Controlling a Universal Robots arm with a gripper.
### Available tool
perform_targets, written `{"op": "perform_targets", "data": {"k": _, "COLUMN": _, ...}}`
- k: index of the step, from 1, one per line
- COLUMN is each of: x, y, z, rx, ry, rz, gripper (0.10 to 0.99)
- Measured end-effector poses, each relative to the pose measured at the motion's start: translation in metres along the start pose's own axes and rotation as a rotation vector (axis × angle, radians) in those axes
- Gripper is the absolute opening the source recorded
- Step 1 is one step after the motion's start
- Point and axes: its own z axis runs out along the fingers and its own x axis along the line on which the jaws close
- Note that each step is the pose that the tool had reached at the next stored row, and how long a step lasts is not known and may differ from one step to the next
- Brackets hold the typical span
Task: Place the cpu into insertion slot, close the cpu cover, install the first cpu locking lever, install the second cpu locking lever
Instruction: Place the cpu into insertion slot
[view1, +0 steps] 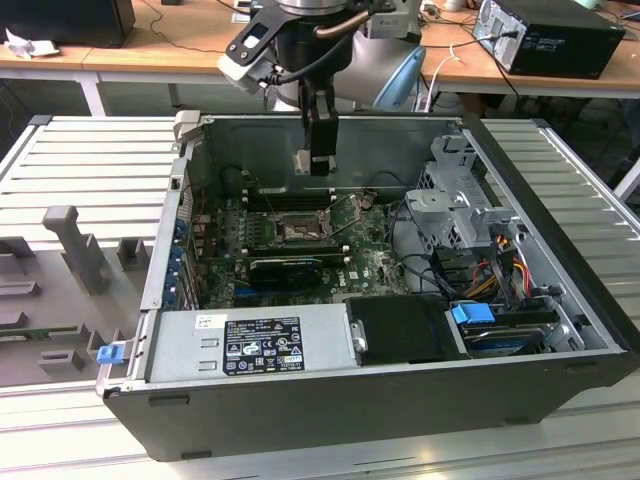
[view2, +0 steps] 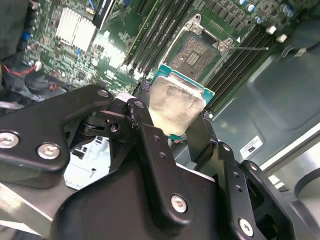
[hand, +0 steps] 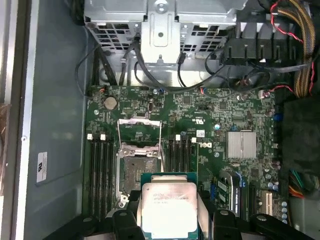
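Gripper (view1: 311, 164) clenched on the cpu (view1: 301, 163), holding it by two opposite edges. It hangs in the air inside the open computer case (view1: 560, 250), apart from the motherboard (view1: 365, 262) below.

In the second wrist view, the black fingers (view2: 150, 145) of the gripper (view2: 171, 114) pinch the cpu (view2: 177, 102). Its silver-grey top faces the camera and a green edge shows around it. The insertion slot (view2: 197, 50) lies beyond the cpu with its pin field bare.

In the first wrist view, the cpu (hand: 170, 207) sits level in the gripper (hand: 170, 221), near the insertion slot (hand: 136, 172) but not over it or touching it. The cpu cover (hand: 140, 148) is swung up and open at the far side of the slot. Black memory slots (hand: 100, 170) run along both sides of the socket. A finned heatsink (hand: 241, 145) sits well apart on the board, and a coin battery (hand: 110, 103) lies past the cover.

In the exterior view, the insertion slot (view1: 297, 228) is open, below the gripper and nearer the camera. The graphics card (view1: 285, 268) lies just in front of it and the power supply (view1: 250, 345) is at the near wall. The drive cage (view1: 455, 200) is on the exterior view's right. The case rests on a ribbed grey desk (view1: 90, 150).
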Motion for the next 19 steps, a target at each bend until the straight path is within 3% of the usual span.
{"op": "perform_targets", "data": {"k": 4, "x": 0.0000, "y": -0.0001, "z": 0.0015, "rx": -0.001, "ry": -0.0049, "rz": 0.058, "gripper": 0.529}}
{"op": "perform_targets", "data": {"k": 8, "x": -0.0001, "y": -0.0009, "z": 0.0100, "rx": -0.001, "ry": -0.0050, "rz": 0.059, "gripper": 0.529}}
{"op": "perform_targets", "data": {"k": 13, "x": -0.0001, "y": -0.0011, "z": 0.0123, "rx": -0.001, "ry": -0.0110, "rz": 0.107, "gripper": 0.529}}
{"op": "perform_targets", "data": {"k": 16, "x": -0.0002, "y": -0.0015, "z": 0.0161, "rx": -0.001, "ry": -0.0103, "rz": 0.099, "gripper": 0.529}}
{"op": "perform_targets", "data": {"k": 19, "x": -0.0003, "y": -0.0019, "z": 0.0213, "rx": -0.001, "ry": -0.0049, "rz": 0.033, "gripper": 0.529}}
